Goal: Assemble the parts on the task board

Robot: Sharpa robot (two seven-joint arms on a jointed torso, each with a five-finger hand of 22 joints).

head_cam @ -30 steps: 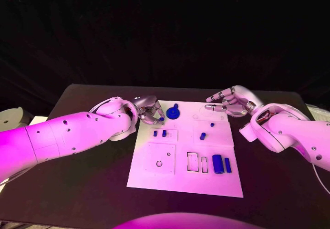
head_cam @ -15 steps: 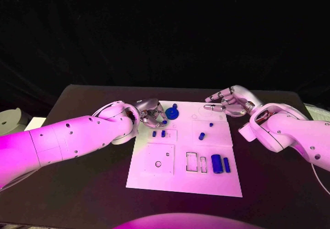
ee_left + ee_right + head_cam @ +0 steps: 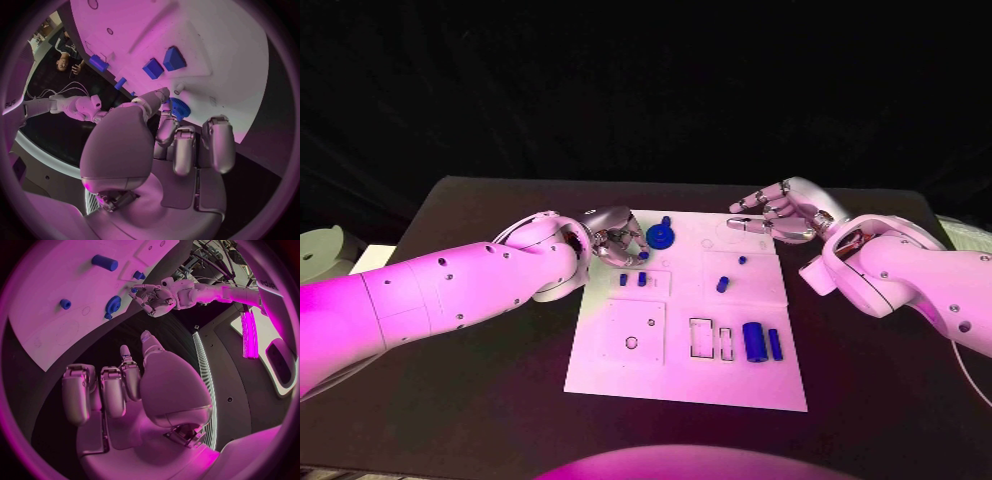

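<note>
The white task board [image 3: 625, 365] lies in the middle of the black table. A blue gear [image 3: 662, 236] stands at its far left end. My left hand [image 3: 609, 240] hovers just beside the gear with its fingers curled in and a small blue piece held at their tips. In the left wrist view the gear [image 3: 177, 108] peeks out past the fingertips. My right hand [image 3: 776, 214] hangs over the board's far right corner with its fingers loosely bent apart and nothing in it. From the right wrist view the gear [image 3: 112, 306] shows a gap to the left hand [image 3: 154, 298].
Two small blue blocks [image 3: 633, 280] sit on the board near the left hand. Small blue pegs [image 3: 723, 284] stand mid-board. A blue cylinder [image 3: 754, 342] and a blue bar [image 3: 775, 345] lie at the near right beside rectangular slots [image 3: 704, 340].
The left arm has shifted a little, and its hand stays beside the gear. The right hand and the parts on the board have not moved.
</note>
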